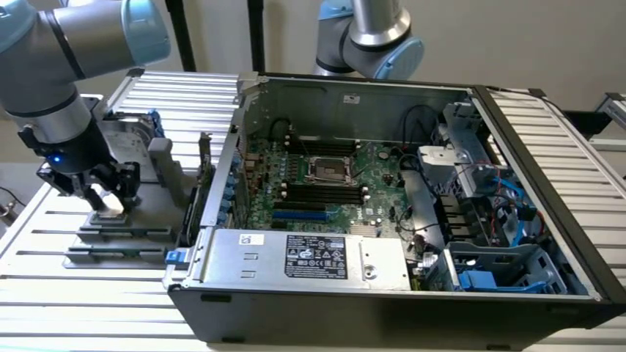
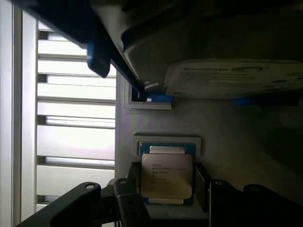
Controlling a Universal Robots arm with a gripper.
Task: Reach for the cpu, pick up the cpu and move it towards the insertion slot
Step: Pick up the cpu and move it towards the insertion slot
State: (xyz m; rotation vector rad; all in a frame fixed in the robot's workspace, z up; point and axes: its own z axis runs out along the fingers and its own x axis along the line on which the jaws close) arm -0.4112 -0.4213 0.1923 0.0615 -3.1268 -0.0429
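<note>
The end effector [image 1: 105,202] stands low over a grey fixture [image 1: 157,165] on the slatted worktop [image 1: 88,301], at the exterior view's left of the open computer case [image 1: 372,84]. In the wrist view the cpu [image 2: 166,176] lies flat in its shallow seat, and the spread fingers [image 2: 203,184] flank two opposite edges very closely; contact I cannot tell. The other two edges are free. A hard drive [image 2: 236,78] sits near on the same fixture. The insertion slot [image 1: 328,170] is well apart, inside the case, with open room above it.
</note>
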